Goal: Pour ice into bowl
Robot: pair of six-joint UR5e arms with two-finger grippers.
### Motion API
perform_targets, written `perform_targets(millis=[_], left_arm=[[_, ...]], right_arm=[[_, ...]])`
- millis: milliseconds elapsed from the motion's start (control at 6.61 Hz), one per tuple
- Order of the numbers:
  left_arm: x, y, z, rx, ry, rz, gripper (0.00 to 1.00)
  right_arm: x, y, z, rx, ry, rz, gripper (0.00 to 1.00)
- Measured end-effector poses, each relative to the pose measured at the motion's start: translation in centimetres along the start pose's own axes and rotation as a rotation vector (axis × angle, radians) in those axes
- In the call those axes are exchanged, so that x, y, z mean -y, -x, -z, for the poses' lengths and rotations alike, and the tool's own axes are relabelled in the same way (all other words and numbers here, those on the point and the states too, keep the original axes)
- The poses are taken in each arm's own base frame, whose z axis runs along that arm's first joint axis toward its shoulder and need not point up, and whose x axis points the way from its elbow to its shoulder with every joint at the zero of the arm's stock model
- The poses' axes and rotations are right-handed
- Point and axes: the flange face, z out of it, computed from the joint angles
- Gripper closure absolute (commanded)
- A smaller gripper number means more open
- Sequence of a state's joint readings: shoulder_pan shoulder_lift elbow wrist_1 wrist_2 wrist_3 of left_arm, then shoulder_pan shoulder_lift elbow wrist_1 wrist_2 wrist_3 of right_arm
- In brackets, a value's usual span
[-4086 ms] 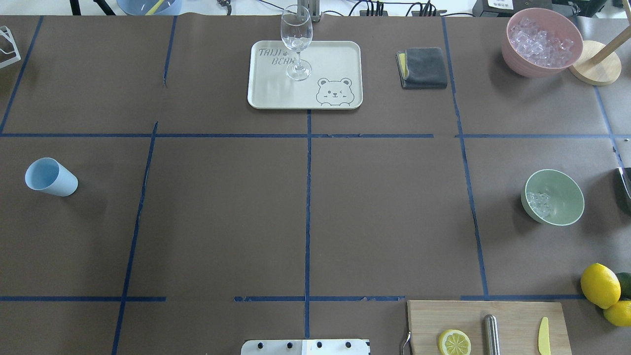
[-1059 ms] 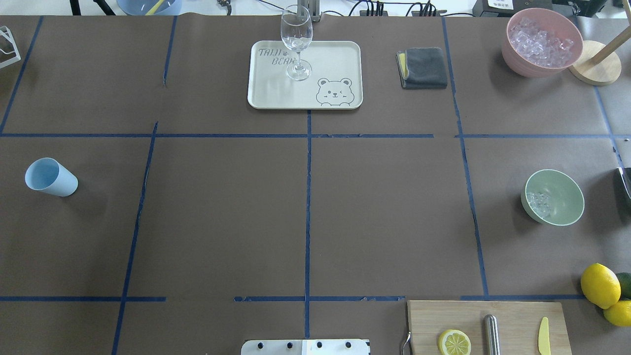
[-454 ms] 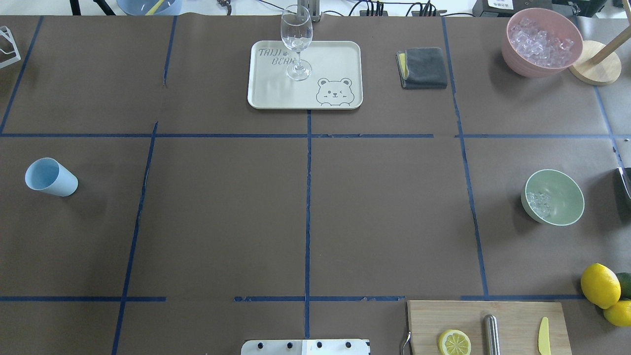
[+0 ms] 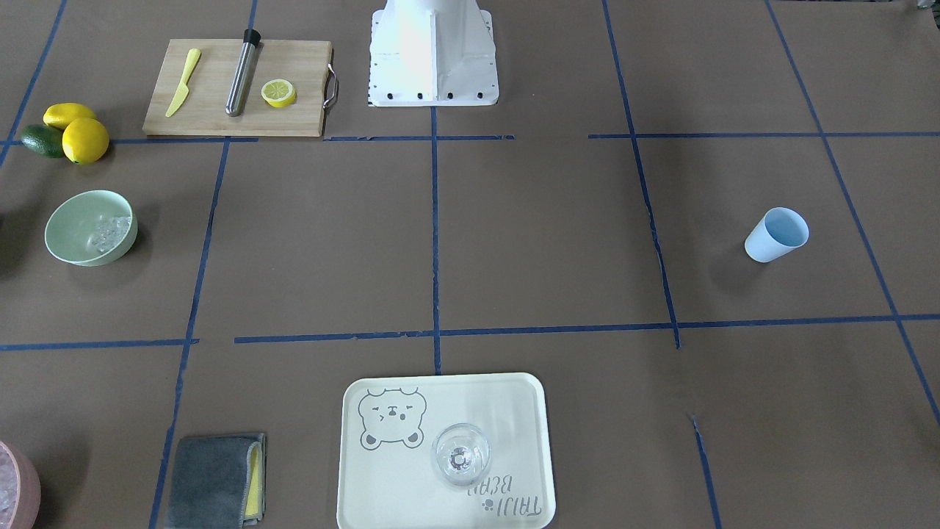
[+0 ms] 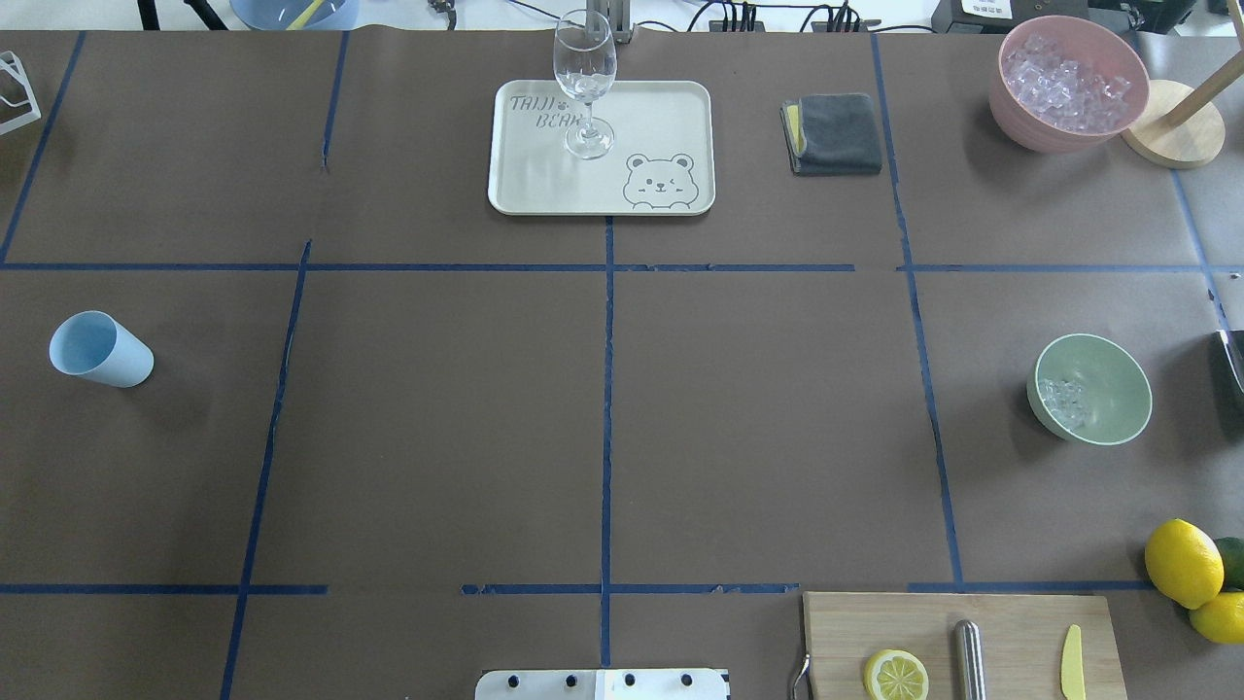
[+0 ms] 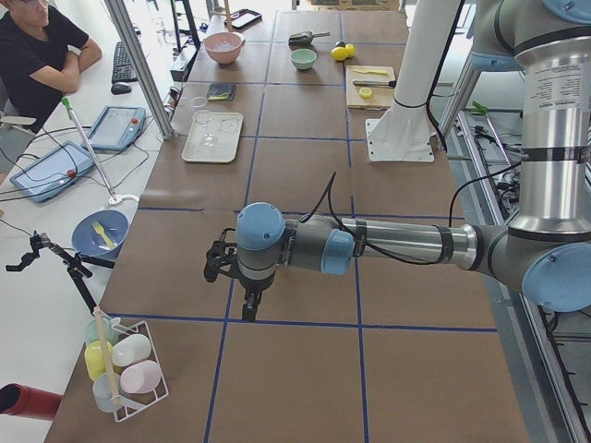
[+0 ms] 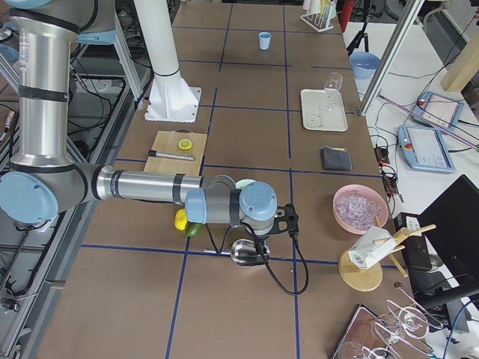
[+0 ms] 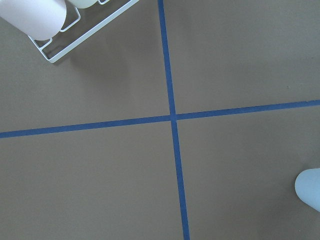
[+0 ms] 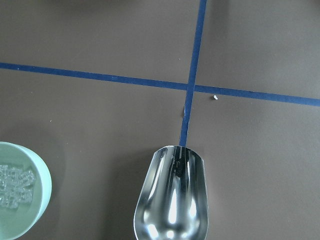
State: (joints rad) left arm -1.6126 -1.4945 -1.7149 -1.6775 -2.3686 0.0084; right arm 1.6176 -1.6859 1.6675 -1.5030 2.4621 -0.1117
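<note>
The pale mint-green bowl point(image 5: 1113, 384) stands at the table's right side, with a few clear ice cubes point(image 5: 1064, 401) lying against its left wall. The bowl point(image 4: 70, 239) and ice point(image 4: 106, 231) also show in the front view. In the right wrist view the bowl's rim point(image 9: 44, 176) and ice point(image 9: 12, 186) are at the lower left. An empty metal scoop point(image 9: 172, 200) lies on the table to the right of the bowl, apart from it. My right gripper point(image 7: 258, 241) is open and empty above the scoop point(image 7: 248, 253). My left gripper point(image 6: 247, 309) hovers over the table's left end; it is open.
A blue cup point(image 5: 100, 350) stands at the left. A pink container of ice point(image 5: 1069, 83) is at the back right. A tray point(image 5: 671, 117) with a wine glass point(image 5: 586, 87), a grey cloth point(image 5: 836, 134), a cutting board point(image 5: 1011, 622) and lemons point(image 5: 1183, 562) are around.
</note>
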Motion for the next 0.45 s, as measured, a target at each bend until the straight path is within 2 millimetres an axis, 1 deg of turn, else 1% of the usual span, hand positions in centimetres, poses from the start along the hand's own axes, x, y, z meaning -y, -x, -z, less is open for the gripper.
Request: perform_targets(millis=[454], left_arm=[[0.01, 0.07, 0.01, 0.0, 0.0, 0.001, 0.0]], right_arm=[[-0.03, -0.06, 0.0, -0.001, -0.001, -0.094, 0.0]])
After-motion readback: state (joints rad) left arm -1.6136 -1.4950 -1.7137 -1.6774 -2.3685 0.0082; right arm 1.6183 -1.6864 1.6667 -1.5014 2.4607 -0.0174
